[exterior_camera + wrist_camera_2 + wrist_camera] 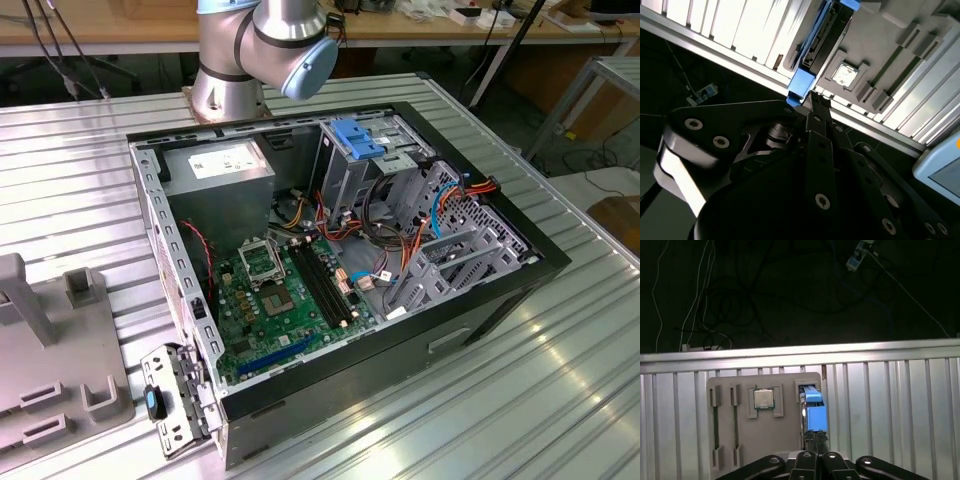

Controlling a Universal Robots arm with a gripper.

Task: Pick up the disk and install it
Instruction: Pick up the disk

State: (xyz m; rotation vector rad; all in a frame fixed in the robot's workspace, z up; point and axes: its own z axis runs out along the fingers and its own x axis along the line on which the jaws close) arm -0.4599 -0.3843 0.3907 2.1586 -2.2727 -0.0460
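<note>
In both wrist views the disk (814,410) (812,47) stands on edge in a slot of a grey holder tray (785,440) (875,50). A bright blue carrier runs along its edges. My gripper (816,440) (815,102) is above the disk. Its two black fingers lie close together, shut, with their tips above the blue plastic, clear of it. They do not pinch it. In the exterior view the open computer case (340,270) lies on the table, with a silver drive cage (375,165) topped by a blue latch.
A processor chip (763,399) sits in a pocket of the tray beside the disk, and two long narrow slots lie further over. The tray rests near the ribbed metal table's edge (800,354), with dark floor and cables beyond. The arm's base (235,70) stands behind the case.
</note>
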